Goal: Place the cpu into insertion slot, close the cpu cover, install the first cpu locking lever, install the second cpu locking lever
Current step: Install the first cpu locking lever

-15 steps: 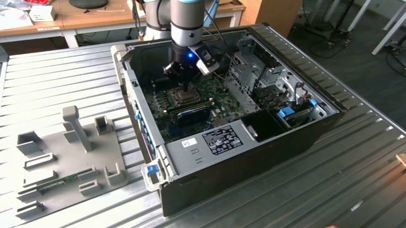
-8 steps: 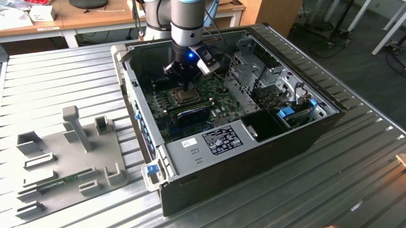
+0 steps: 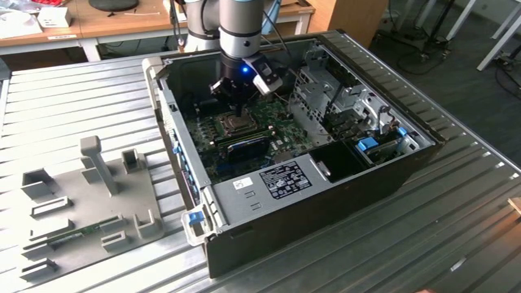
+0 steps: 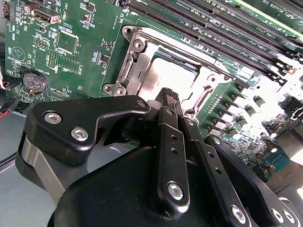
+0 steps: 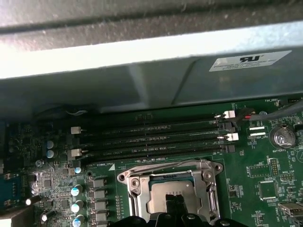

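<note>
cpu (image 5: 163,189) in insertion slot (image 5: 133,182), hand (image 4: 168,93) over it, fingers (image 4: 170,135) together

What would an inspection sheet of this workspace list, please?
Surface: ribbed silvery metal table bearing an open black computer case.
Job's things: pale square cpu sits in the metal-rimmed insertion slot; silvery windowed cpu cover lies flat over it.
Clutter: grey fixture tray at the exterior view's left.
Grippers: black gripper shut, at the slot.
Cables: red and black wires by long memory slots.
Surroundings: wooden desks.
</note>
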Motion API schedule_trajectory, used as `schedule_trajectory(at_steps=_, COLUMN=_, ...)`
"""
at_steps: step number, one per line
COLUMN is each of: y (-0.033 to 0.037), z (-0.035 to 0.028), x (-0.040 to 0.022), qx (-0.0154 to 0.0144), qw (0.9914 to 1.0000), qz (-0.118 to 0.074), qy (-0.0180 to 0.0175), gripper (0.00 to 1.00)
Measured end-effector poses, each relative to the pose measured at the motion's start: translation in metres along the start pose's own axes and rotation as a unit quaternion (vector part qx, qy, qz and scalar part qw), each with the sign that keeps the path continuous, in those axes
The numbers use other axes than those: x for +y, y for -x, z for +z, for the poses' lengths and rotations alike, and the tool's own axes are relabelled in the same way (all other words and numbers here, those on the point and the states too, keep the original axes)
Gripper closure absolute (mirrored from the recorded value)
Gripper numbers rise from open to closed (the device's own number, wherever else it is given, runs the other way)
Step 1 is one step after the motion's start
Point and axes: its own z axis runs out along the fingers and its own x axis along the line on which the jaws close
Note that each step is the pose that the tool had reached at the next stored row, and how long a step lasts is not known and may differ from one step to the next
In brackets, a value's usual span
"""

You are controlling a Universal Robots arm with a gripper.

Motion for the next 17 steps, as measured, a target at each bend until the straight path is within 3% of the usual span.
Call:
schedule_trajectory(at_steps=7, y=0.0005, z=-0.0003, x=-0.004, qx=-0.0005, qw=1.0, qz=0.0, qy=0.0, gripper=0.9)
schedule_trajectory(at_steps=10, y=0.0002, z=-0.0003, x=-0.0041, qx=-0.0102, qw=0.99995, qz=-0.002, qy=0.0012, gripper=0.9)
schedule_trajectory(at_steps=17, y=-0.002, z=-0.0004, x=-0.0043, qx=-0.0112, qw=0.99993, qz=-0.002, qy=0.001, gripper=0.9)
